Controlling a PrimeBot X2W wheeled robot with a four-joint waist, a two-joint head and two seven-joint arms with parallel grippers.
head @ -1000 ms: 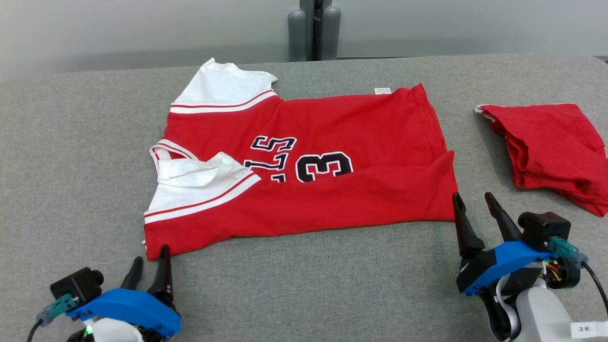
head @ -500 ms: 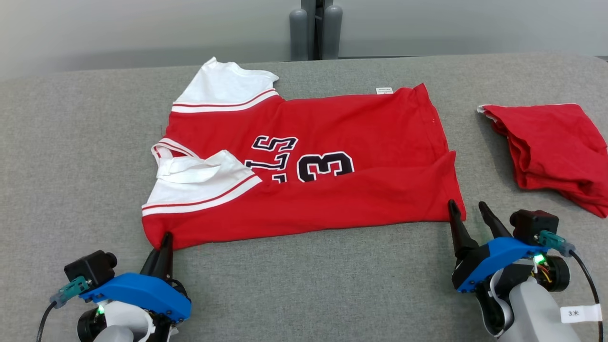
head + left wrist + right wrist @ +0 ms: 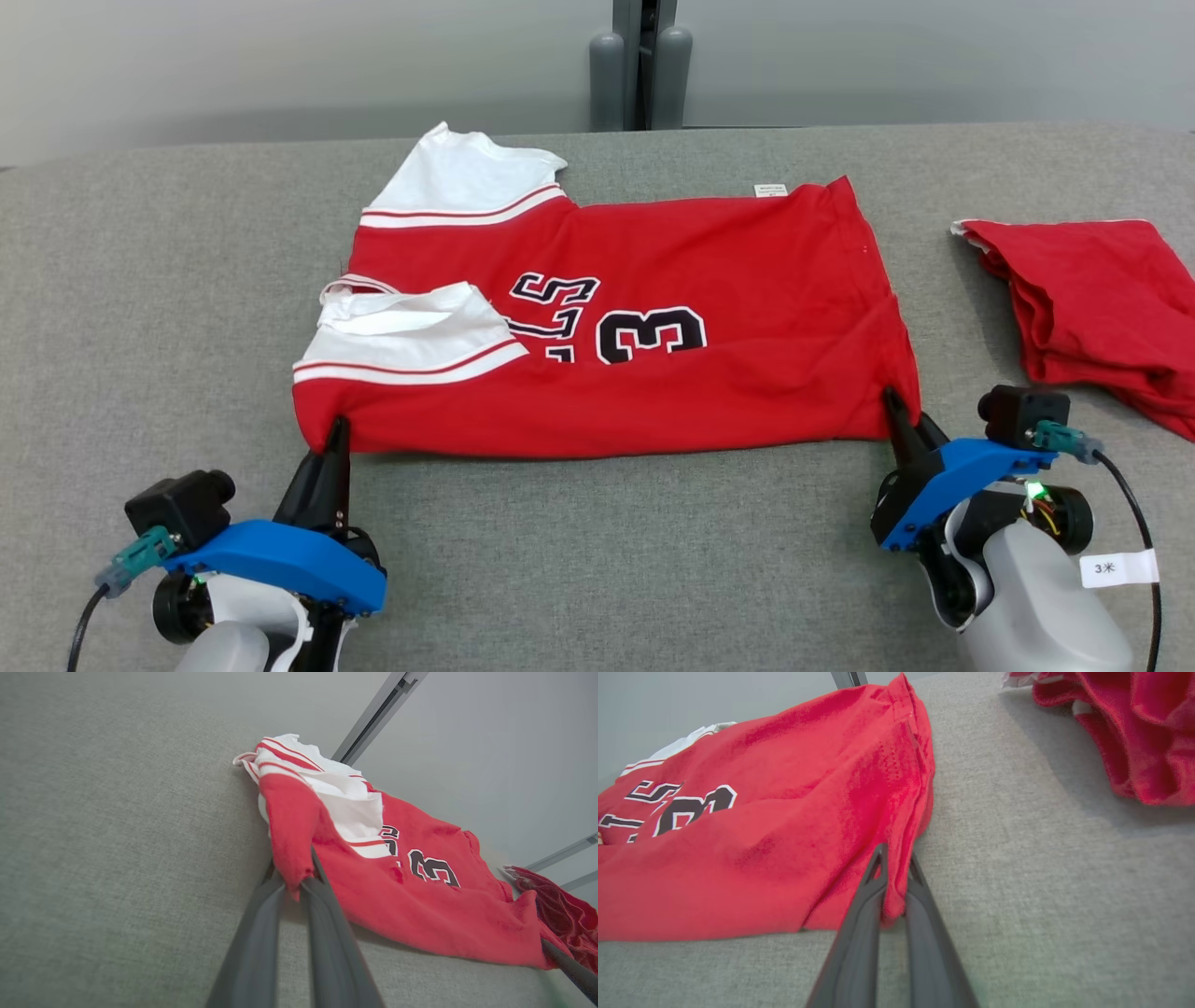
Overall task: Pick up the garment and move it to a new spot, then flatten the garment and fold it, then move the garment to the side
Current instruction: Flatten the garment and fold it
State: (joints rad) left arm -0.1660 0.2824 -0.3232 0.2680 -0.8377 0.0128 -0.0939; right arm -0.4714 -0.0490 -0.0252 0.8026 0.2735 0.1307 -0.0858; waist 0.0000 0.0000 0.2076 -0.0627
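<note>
The garment (image 3: 653,308) is a red jersey with white sleeves and black numbers, lying spread sideways on the grey table. My left gripper (image 3: 336,431) is shut on its near left corner, and the left wrist view shows that corner of the garment (image 3: 420,896) pinched and lifted between the fingers (image 3: 322,905). At the near right corner my right gripper (image 3: 904,411) is shut on the hem. In the right wrist view the red cloth of the garment (image 3: 761,835) is clamped between the fingers (image 3: 864,914), slightly raised.
A second red garment (image 3: 1102,308) lies crumpled at the table's right side, close to my right arm; it also shows as a red heap (image 3: 1120,728). The grey table (image 3: 140,308) is bare cloth on the left and near side. Grey posts (image 3: 639,65) stand behind.
Both grippers moved forward to the garment's near corners and shut on them, left first, then right. The near edge has been drawn up and farther away. The head camera shifted slightly.
</note>
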